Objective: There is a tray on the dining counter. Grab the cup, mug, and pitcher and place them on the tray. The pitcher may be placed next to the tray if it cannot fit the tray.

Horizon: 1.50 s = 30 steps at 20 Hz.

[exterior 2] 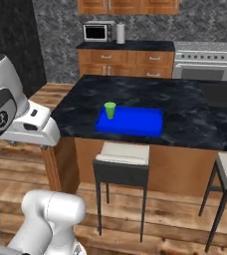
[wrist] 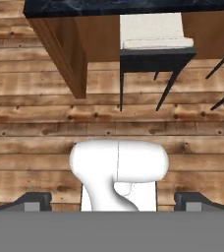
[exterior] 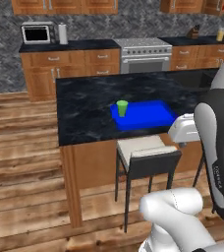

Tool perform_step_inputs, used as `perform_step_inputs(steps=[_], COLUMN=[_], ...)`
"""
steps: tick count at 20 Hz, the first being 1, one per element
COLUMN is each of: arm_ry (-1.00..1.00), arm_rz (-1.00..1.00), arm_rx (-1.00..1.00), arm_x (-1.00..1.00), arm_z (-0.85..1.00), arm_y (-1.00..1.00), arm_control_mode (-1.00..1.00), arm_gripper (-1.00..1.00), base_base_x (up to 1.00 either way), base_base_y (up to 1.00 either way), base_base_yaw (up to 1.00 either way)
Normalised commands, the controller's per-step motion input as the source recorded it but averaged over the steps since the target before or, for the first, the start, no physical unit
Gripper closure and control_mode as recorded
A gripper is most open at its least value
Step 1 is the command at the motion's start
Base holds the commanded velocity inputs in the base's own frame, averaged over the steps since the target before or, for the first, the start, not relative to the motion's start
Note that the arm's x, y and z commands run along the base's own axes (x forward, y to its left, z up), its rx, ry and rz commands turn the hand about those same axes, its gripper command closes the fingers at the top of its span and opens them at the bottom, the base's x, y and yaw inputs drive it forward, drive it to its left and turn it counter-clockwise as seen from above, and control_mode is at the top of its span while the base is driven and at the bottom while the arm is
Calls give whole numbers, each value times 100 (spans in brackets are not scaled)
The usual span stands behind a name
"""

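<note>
Nearest item: my gripper (wrist: 112, 202), jaws spread wide and holding nothing, its two dark fingertips (wrist: 33, 201) set far apart at the bottom of the hand view, pointed down at the wooden plank floor (wrist: 35, 123). Ahead of my gripper: one stool (wrist: 153, 47) with a pale cushion and a dark frame, tucked against the brown wooden base of the table (exterior: 89, 123). Above and beyond my gripper: the black marbled tabletop with white veins. On it, well apart from my gripper: one bright blue tray (exterior: 148, 118), flat, with a low rim. Standing upright in the tray's far left corner: one green cup (exterior: 122, 108), handleless. Background, past the table: a steel oven (exterior: 143, 55) and a microwave (exterior: 37, 33) along the back wall.
</note>
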Motion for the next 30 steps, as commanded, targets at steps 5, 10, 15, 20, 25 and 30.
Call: perform_step_inputs(steps=[5,10,15,20,25,30], arm_ry=[0,0,0,0,0,0], arm_rz=[0,0,0,0,0,0], arm_rx=[0,0,0,0,0,0], arm_x=[0,0,0,0,0,0], arm_z=[0,0,0,0,0,0], arm_y=[0,0,0,0,0,0], arm_control_mode=[100,100,100,100,100,100], arm_gripper=[-100,-100,-100,-100,-100,-100], base_base_x=[-17,0,0,14,32,79], base_base_y=[100,100,100,100,100,100], base_base_yaw=[0,0,0,-1,-2,-9])
